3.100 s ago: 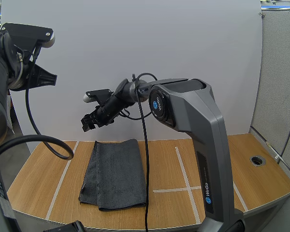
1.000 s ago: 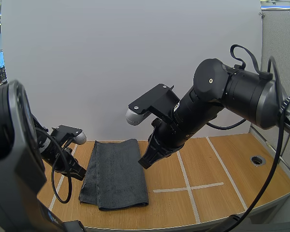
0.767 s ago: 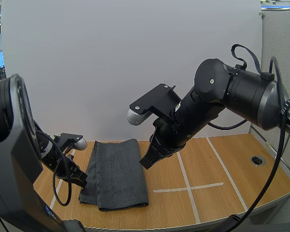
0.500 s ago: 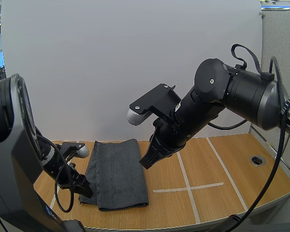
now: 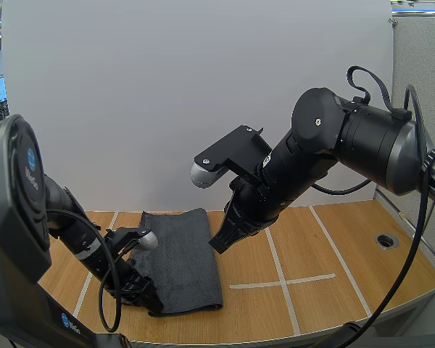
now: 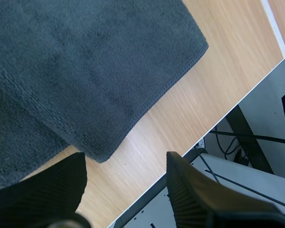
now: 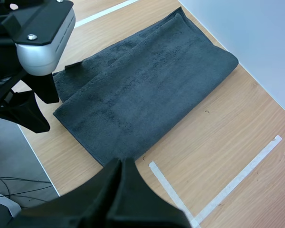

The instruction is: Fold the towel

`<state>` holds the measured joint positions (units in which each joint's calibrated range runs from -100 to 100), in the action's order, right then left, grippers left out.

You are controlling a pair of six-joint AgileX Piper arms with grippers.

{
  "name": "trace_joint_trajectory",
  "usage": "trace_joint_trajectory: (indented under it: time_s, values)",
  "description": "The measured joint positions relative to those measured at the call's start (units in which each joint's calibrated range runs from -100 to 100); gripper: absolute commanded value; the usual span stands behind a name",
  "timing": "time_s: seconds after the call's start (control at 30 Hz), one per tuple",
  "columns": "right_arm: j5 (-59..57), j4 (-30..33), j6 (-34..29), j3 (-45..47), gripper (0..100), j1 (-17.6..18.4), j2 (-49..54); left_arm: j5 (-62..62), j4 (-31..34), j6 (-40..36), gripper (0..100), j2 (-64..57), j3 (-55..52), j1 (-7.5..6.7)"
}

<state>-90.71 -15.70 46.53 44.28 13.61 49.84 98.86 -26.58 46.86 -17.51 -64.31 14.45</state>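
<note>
A dark grey towel (image 5: 180,257) lies folded lengthwise on the wooden table (image 5: 333,246), left of centre. My left gripper (image 5: 149,300) is low at the towel's front corner nearest the table edge. In the left wrist view its fingers (image 6: 194,190) stand apart, ribbed faces turned to each other, with nothing between them; the left gripper (image 6: 126,162) is over bare wood just off the towel (image 6: 85,71) corner. My right gripper (image 5: 219,243) hangs shut above the towel's right edge. In the right wrist view the right gripper (image 7: 121,164) is one dark wedge above the towel (image 7: 147,90).
White tape lines (image 5: 277,254) cross the table to the right of the towel. A round cable hole (image 5: 386,240) sits near the right edge. The table's front edge (image 6: 180,156) runs close beside the left gripper.
My left arm has swung from the towel's left side down to its front corner, and its fingers have opened. The right arm has stayed where it was.
</note>
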Motion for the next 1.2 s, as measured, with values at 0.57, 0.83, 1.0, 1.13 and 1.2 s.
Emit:
trace_joint_trajectory:
  time_s: [0.57, 0.83, 1.0, 1.13, 1.2]
  values:
    - [0.0, 0.0, -0.1, 0.0, 0, 0.0, 0.0, -4.0, 1.5, -2.5, 81, 10.3, 0.0, -0.59]
    - [0.0, 0.0, -0.1, 0.0, 0, 0.0, 0.0, -6.6, 0.4, -2.5, 72, 13.6, 2.1, -0.59]
    - [0.0, 0.0, -0.1, 0.0, 0, 0.0, 0.0, -9.1, -0.3, -2.5, 71, 13.7, 2.1, -0.73]
    - [0.0, 0.0, -0.1, 0.0, 0, 0.0, 0.0, -9.8, -0.9, -2.5, 53, 13.7, 2.1, -0.94]
    - [0.0, 0.0, -0.1, 0.0, 0, 0.0, 0.0, -9.8, -1.0, -2.5, 44, 13.7, 2.1, -0.94]
